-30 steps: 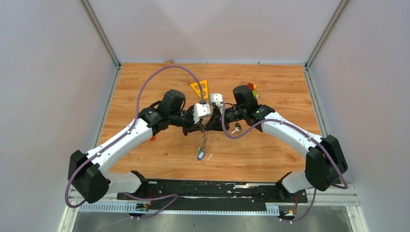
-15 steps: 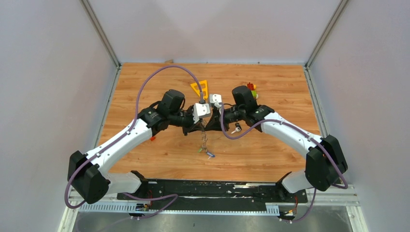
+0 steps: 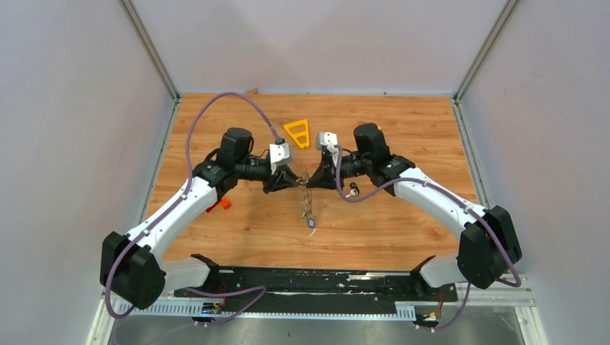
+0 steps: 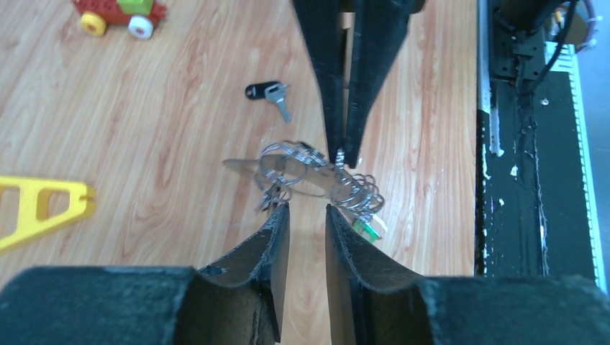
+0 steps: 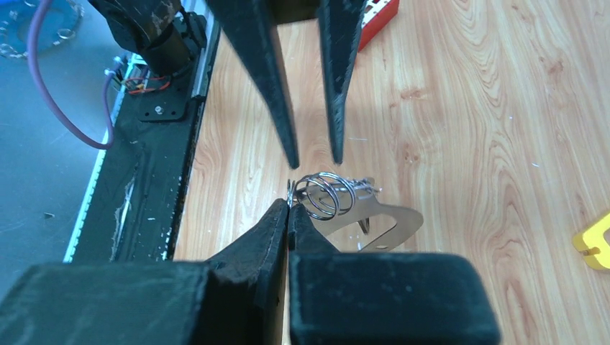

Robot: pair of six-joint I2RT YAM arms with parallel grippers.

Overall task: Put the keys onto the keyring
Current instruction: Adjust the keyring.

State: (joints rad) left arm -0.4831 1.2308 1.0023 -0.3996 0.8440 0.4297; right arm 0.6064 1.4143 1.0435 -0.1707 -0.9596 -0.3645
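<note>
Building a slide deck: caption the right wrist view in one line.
Right claw pinches the keyring over the wooden table while the open left claw faces it.

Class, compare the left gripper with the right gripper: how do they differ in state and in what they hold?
The left gripper has its fingers apart; the right gripper has them pressed shut. The left gripper grips nothing, while the right gripper pinches the keyring. Both face each other above the table, tips near the keyring.
</note>
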